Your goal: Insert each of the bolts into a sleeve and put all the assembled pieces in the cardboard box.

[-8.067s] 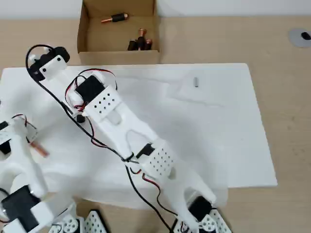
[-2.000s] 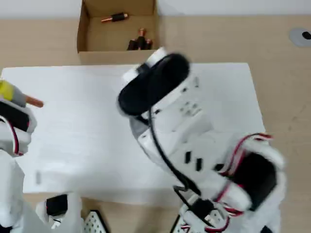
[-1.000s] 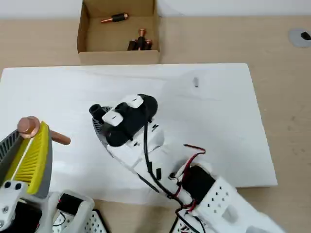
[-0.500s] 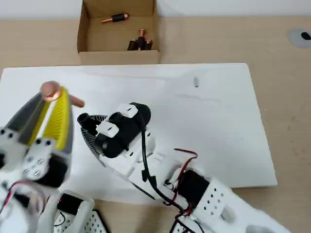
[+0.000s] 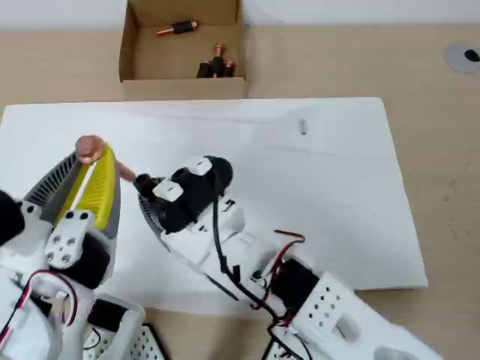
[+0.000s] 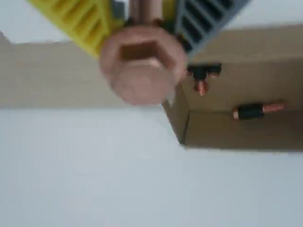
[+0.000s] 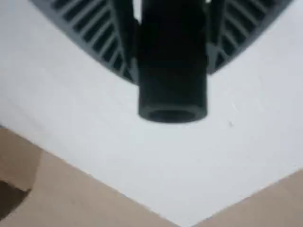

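Pale wooden table (image 5: 442,187) under a wide white sheet (image 5: 337,225). At the far edge, open brown cardboard box (image 5: 184,88). Over the sheet, left gripper (image 5: 88,156), yellow and grey jaws clamped on a copper hex-head bolt (image 6: 142,64). Just beside it, right gripper (image 5: 150,193), grey jaws closed tight around a black tubular sleeve (image 7: 173,71), bolt tip right at its mouth. Inside the box, copper-and-black assembled pieces (image 5: 216,67), 1 apart from the cluster.

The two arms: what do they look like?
The left arm and right arm are white plastic with black motor blocks and red and black wires. The left gripper has one yellow ribbed finger and one grey; the right gripper has grey ones. Rows of holes mark the right arm's casing.
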`<action>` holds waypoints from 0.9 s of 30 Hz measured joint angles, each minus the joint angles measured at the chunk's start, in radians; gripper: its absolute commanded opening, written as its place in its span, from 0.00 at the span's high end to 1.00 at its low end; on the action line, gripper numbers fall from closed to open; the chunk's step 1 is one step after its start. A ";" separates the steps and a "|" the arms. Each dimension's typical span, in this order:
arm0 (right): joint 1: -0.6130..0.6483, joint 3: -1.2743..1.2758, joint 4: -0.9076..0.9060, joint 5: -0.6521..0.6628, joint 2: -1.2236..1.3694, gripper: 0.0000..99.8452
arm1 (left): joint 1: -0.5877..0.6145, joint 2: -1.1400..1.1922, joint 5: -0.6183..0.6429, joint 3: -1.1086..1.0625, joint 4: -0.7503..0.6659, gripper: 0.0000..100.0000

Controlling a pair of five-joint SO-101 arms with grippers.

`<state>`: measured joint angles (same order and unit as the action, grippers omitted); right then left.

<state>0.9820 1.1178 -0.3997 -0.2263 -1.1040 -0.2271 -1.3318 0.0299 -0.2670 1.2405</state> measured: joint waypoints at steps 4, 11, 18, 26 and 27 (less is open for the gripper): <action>-0.002 0.009 0.023 0.000 -0.005 0.99 | 0.005 0.068 0.038 0.037 0.034 0.99; -0.002 0.112 0.259 0.063 -0.005 0.99 | 0.020 0.158 0.044 0.163 0.017 0.99; -0.002 0.252 0.522 0.178 -0.005 0.99 | 0.071 0.226 -0.003 0.229 0.017 0.99; -0.002 0.270 0.611 0.213 -0.005 0.99 | 0.071 0.239 -0.018 0.221 0.018 0.99; -0.002 0.270 0.611 0.215 -0.005 0.99 | 0.066 0.241 -0.018 0.221 0.026 0.99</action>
<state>0.9805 1.3878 0.2110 -0.0115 -1.1086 -0.1611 -1.0909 0.0115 -0.0460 1.2666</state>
